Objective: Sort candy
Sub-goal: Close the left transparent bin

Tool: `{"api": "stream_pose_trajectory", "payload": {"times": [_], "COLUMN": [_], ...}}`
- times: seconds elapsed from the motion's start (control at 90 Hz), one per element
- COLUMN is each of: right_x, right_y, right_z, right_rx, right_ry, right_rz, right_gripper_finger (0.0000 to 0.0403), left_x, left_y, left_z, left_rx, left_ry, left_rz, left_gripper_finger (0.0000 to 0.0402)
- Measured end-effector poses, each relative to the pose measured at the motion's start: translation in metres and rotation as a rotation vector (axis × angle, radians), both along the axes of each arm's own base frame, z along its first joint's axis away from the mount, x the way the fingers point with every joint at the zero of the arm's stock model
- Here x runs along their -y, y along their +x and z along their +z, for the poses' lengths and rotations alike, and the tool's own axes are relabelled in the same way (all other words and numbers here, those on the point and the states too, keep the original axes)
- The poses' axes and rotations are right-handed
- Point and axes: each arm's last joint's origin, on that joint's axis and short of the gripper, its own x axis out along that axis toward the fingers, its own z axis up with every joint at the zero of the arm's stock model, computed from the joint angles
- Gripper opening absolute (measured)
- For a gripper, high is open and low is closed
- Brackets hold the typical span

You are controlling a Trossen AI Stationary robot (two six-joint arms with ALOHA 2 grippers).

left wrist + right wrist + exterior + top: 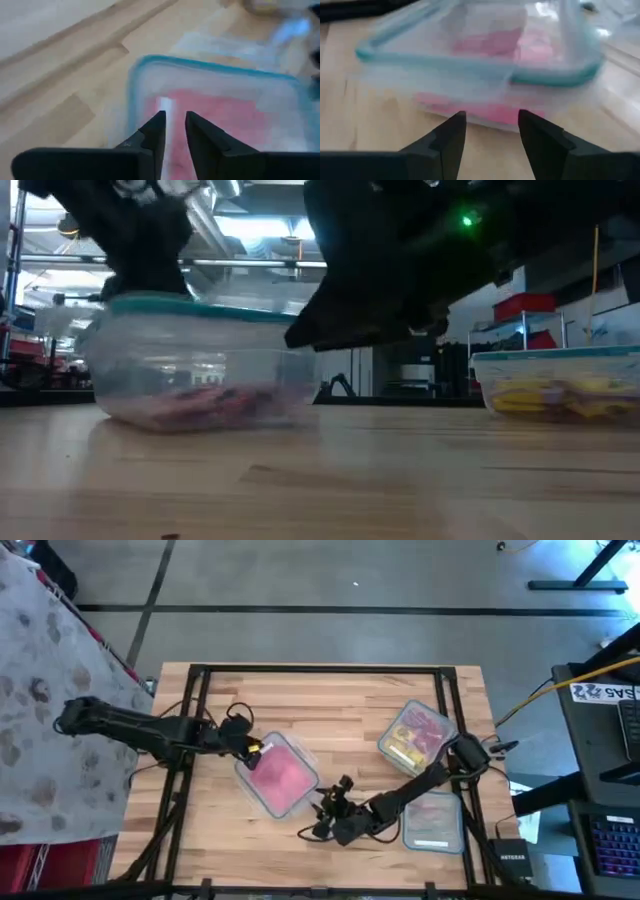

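Note:
A clear tub with a teal rim (278, 775) stands left of the table's middle, with pink candy (235, 115) on its bottom. My left gripper (174, 125) hovers over the tub's far left corner, fingers pointing down into it. They stand a narrow gap apart with nothing between them. My right gripper (490, 127) is open, low above the table at the tub's near right side, facing its wall (470, 85) without touching it. A second tub (415, 735) at the far right holds yellow and pink candy.
A third clear container (432, 820) lies at the near right, partly under my right arm. A black frame (320, 668) runs along the table's far and side edges. Bare wood shows at the near left and between the tubs (400, 450).

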Motion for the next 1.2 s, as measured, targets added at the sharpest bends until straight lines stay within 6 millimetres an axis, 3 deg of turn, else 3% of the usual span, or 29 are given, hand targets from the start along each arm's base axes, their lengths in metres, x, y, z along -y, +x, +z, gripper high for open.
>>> {"api": "stream_pose_trajectory", "payload": {"times": [0.133, 0.278, 0.544, 0.644, 0.733, 0.922, 1.089, 1.2], "right_x": [-0.002, -0.002, -0.004, 0.005, 0.015, 0.036, 0.035, 0.032], "right_y": [-0.005, -0.016, -0.034, -0.029, -0.020, 0.004, 0.011, 0.012], "right_z": [-0.006, -0.005, 0.063, 0.086, 0.092, 0.072, 0.047, 0.031], "right_rx": [-0.075, -0.195, -0.193, -0.120, -0.088, -0.098, -0.173, -0.206], "right_ry": [0.052, 0.045, -0.054, -0.062, -0.037, 0.096, 0.171, 0.176], "right_rz": [0.038, 0.072, 0.218, 0.242, 0.269, 0.358, 0.458, 0.428], "right_gripper_finger": [0.0169, 0.0169, 0.0162, 0.0141, 0.0116, 0.0062, 0.0022, 0.0003], "left_x": [0.003, 0.008, 0.025, 0.024, 0.021, 0.022, 0.022, 0.020], "left_y": [-0.003, -0.003, 0.030, 0.044, 0.054, 0.073, 0.073, 0.074], "left_z": [0.018, 0.019, -0.004, -0.023, -0.044, -0.069, -0.069, -0.069], "left_rx": [0.060, 0.071, 0.060, -0.020, -0.120, -0.170, -0.164, -0.146], "left_ry": [0.016, -0.008, 0.041, 0.071, 0.062, 0.070, 0.086, 0.082], "left_rz": [-0.027, -0.041, -0.181, -0.191, -0.192, -0.216, -0.222, -0.228], "left_gripper_finger": [0.0060, 0.0060, 0.0060, 0.0060, 0.0060, 0.0060, 0.0060, 0.0060]}}
